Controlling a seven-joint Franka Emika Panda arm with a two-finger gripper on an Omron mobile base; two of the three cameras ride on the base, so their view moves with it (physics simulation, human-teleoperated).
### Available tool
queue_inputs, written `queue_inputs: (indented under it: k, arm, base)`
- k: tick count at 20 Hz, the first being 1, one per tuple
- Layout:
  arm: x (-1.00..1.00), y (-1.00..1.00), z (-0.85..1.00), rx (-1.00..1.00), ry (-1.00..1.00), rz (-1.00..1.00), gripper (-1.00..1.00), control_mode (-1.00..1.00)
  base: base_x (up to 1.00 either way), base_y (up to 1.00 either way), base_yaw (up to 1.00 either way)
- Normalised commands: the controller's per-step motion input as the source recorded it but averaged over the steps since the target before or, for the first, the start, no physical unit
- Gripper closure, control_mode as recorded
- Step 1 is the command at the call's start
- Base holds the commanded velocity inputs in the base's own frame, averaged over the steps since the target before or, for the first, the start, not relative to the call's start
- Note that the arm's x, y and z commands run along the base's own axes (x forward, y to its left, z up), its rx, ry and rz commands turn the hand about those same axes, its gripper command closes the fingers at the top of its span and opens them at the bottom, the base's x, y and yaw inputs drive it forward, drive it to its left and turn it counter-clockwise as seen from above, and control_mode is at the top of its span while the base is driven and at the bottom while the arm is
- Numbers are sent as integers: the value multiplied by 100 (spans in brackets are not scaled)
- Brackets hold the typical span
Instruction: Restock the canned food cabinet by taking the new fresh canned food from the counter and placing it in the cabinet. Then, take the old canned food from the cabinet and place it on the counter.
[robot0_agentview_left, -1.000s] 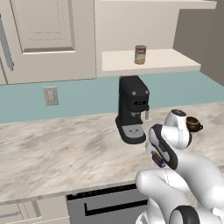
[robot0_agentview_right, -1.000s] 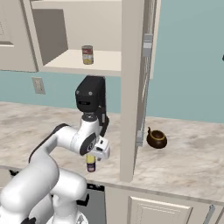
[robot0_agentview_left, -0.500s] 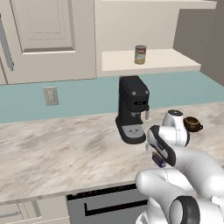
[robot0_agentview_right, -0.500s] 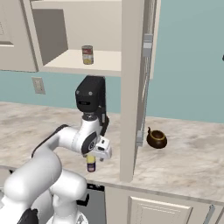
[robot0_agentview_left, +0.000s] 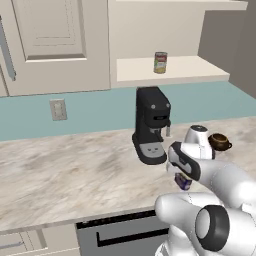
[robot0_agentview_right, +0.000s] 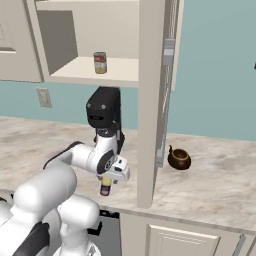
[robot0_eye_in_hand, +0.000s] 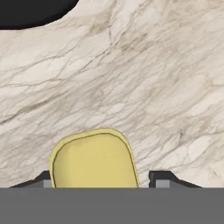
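The new fresh canned food (robot0_eye_in_hand: 94, 159), a short dark-blue can with a yellow top, stands upright on the counter (robot0_agentview_left: 70, 175) near its front edge. My gripper (robot0_eye_in_hand: 99, 177) points straight down over it, one finger on each side. The left fingertip (robot0_eye_in_hand: 43, 178) meets the can's edge, and a thin gap still shows at the right one. The can (robot0_agentview_left: 183, 183) (robot0_agentview_right: 105, 188) peeks out under the hand from both sides. The old canned food (robot0_agentview_left: 160, 62) (robot0_agentview_right: 100, 62), red and white, stands on the cabinet (robot0_agentview_left: 190, 67) shelf above.
A black coffee machine (robot0_agentview_left: 151, 125) (robot0_agentview_right: 103, 107) stands just behind the hand, below the shelf. A small bronze kettle (robot0_agentview_left: 219, 141) (robot0_agentview_right: 178, 159) sits to the right. An upright beige panel (robot0_agentview_right: 152, 100) rises close beside the gripper. A wall outlet (robot0_agentview_left: 58, 109) is further left.
The fingers have drawn in from wide open toward the blue can's sides. The hand has stayed over the can and the can has moved a little.
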Motion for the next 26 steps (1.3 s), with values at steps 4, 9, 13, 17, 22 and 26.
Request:
queue_inputs:
  k: [4,9,13,17,22,26]
  arm:
    - [-20,0,0,0,-1,1,100,-100]
    - [-38,0,18,0,-18,0,100,-100]
    - [-44,-3,84,0,-43,-2,100,-100]
    - [-31,-14,100,1,-49,-9,100,-100]
    - [-2,0,100,0,-40,-15,100,-100]
    - [2,0,100,0,-27,-16,100,-100]
  base:
    - [0,0,0]
    - [0,0,0]
    - [0,0,0]
    - [0,0,0]
    - [0,0,0]
    - [0,0,0]
